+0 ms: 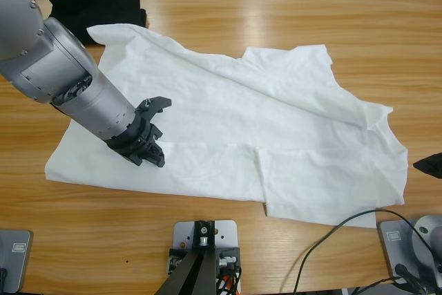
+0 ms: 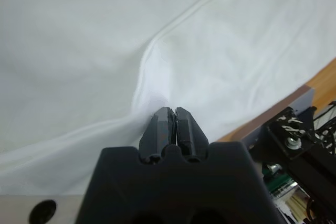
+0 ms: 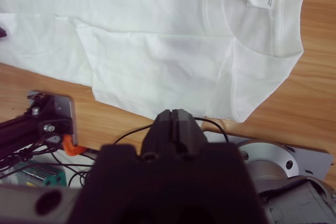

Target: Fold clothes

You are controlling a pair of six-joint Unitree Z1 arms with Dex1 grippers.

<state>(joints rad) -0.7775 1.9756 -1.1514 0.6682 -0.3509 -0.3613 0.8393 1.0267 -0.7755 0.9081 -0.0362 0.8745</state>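
The left gripper [image 2: 173, 121], jaws clamped on a thin ridge of the T-shirt [image 1: 228, 129], could lose it or drag the whole shirt; the right gripper's [image 3: 176, 127] jaws are together, empty.

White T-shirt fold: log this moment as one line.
left gripper: shut on white T-shirt, near edge | right gripper: shut, off the shirt, holding nothing | black garment: untouched, far corner

black garment [image 1: 97, 6] partly behind arm, left wrist view's T-shirt [image 2: 157, 51] cropped

Wooden table [image 1: 276, 12]: white T-shirt [image 1: 290, 122], black garment [image 1: 97, 6]
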